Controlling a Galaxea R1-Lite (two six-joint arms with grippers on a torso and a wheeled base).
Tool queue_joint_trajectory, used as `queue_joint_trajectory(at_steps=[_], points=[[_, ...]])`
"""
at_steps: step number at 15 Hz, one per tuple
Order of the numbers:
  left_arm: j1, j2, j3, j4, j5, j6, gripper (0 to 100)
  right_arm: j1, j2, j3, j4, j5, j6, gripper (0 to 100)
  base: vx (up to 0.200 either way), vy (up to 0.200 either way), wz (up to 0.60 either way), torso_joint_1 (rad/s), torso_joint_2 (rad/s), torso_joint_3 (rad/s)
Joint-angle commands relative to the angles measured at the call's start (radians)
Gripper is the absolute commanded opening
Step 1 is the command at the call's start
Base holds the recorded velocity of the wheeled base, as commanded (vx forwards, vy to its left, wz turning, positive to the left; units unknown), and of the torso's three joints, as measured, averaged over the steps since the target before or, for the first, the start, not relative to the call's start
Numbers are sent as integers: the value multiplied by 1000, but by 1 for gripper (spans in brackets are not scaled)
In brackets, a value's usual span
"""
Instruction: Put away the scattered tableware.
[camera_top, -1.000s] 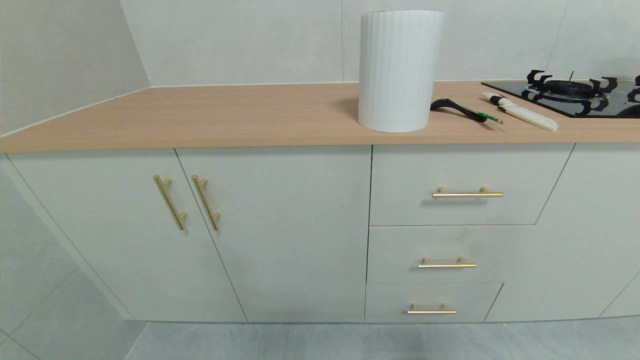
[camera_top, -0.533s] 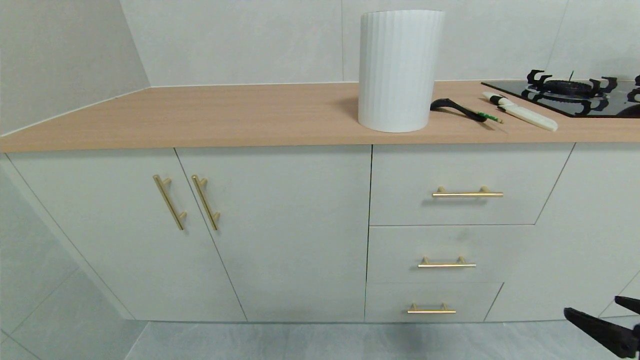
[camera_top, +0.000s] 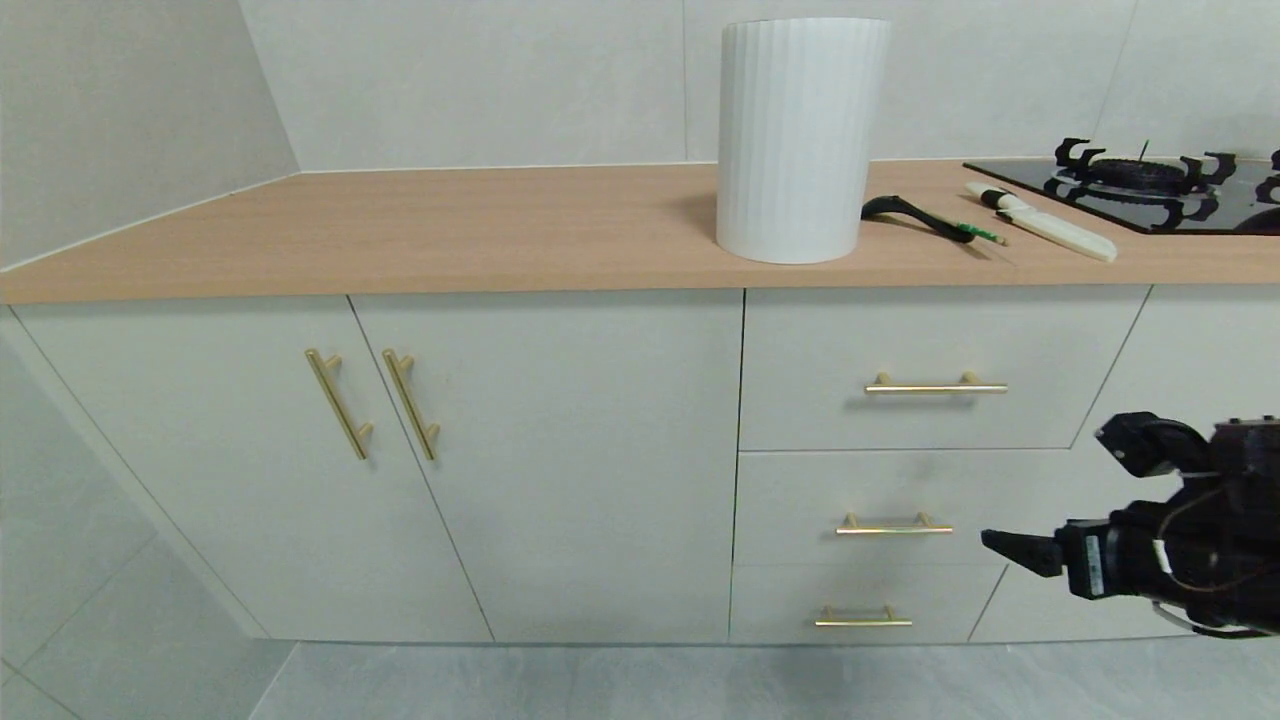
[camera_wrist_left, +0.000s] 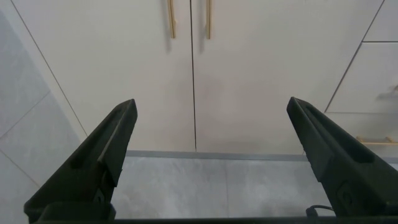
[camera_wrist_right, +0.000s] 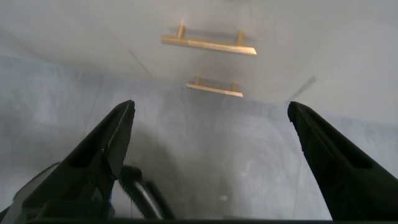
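Tableware first: lies loose on the counter, just right of the holder and short of the hob. Two pieces, near each other but apart: a black-handled utensil with a thin green tip, and a pale knife. Unmoved over the last second, same as the holder. Changed instead: right gripper, absent from the head view a second ago, poking in at the lower right corner half a second ago, now in front of the lower drawers and well below the counter. Jaws spread wide, nothing between them. Left gripper low before the cupboard doors, likewise spread and empty. Reads as the very start of the job (nothing grasped, nothing stowed), right arm probably on its way toward a drawer pull. Materials: holder a tall white cylinder, ribbed lengthwise, matte. Counter smooth, wood-grained. Knife slim, flat, cream, so likely awkward to pinch off a flat surface. Utensil handle curved, glossy black. Pulls thin brass-coloured bars.
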Motion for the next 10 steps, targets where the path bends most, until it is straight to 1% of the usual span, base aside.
queue_joint_trajectory(at_steps=[1, 3, 4, 6, 7, 8, 10], points=[[0, 1, 0, -1, 0, 0, 100, 36, 223, -153, -4, -1, 1, 100, 0, 0, 0, 0, 0, 0], [0, 1, 0, -1, 1, 0, 100, 40, 328, -261, -2, -12, -1, 100, 0, 0, 0, 0, 0, 0], [0, 1, 0, -1, 0, 0, 100, 42, 366, -295, -2, -24, -1, 100, 0, 0, 0, 0, 0, 0], [0, 1, 0, -1, 1, -1, 100, 54, 436, -333, -8, -30, -2, 100, 0, 0, 0, 0, 0, 0], [0, 1, 0, -1, 1, -1, 100, 54, 436, -333, -8, -30, -2, 100, 0, 0, 0, 0, 0, 0], [0, 1, 0, -1, 1, -1, 100, 60, 490, -350, -16, -64, 1, 100, 0, 0, 0, 0, 0, 0], [0, 1, 0, -1, 1, 0, 100, 60, 521, -353, -21, -81, 1, 100, 0, 0, 0, 0, 0, 0]])
